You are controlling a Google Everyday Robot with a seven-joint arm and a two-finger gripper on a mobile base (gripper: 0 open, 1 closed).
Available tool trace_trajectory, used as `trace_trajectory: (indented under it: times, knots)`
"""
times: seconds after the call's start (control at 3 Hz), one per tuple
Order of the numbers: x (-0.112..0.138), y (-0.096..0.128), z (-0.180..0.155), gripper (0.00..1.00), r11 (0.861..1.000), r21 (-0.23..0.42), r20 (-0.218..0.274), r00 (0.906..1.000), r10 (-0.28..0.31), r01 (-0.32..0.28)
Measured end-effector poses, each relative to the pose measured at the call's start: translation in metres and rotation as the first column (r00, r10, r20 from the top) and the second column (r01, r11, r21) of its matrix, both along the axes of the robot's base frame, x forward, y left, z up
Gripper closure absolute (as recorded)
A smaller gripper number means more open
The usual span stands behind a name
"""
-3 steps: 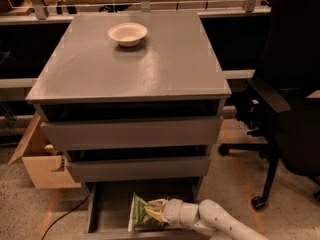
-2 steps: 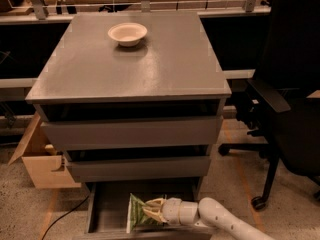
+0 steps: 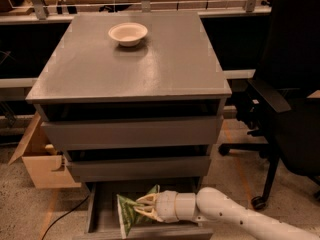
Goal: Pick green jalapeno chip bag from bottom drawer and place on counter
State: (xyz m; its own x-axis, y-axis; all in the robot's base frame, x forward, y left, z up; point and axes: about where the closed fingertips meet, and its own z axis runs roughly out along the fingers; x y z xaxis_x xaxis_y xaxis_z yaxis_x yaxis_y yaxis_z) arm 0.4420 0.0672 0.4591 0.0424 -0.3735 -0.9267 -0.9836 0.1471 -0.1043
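The dark-green, crinkled green jalapeno chip bag (image 3: 128,213) hangs tilted from the gripper, being lifted out of the pulled-out bottom drawer (image 3: 93,215), near its front edge. The gripper (image 3: 140,207) clasps the bag's right side. The flat grey counter (image 3: 150,69) tops the cabinet above.

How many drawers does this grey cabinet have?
3. The top drawer sits under the counter, the middle drawer below it, and the bottom drawer is pulled open, with the gripper lifting the green jalapeno chip bag out.
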Motion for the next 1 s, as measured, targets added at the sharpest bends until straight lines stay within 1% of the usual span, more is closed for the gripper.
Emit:
trace_trajectory:
  times: [0.33, 0.67, 1.0]
  knots:
    - [-0.009, 0.004, 0.054, 1.0, 0.997, -0.069, 0.095, 0.9944, 0.047, -0.041]
    - [-0.012, 0.013, 0.103, 1.0, 0.986, -0.152, 0.169, 0.9819, 0.087, -0.061]
    - [-0.008, 0.01, 0.115, 1.0, 0.982, -0.182, 0.197, 0.9759, 0.093, -0.057]
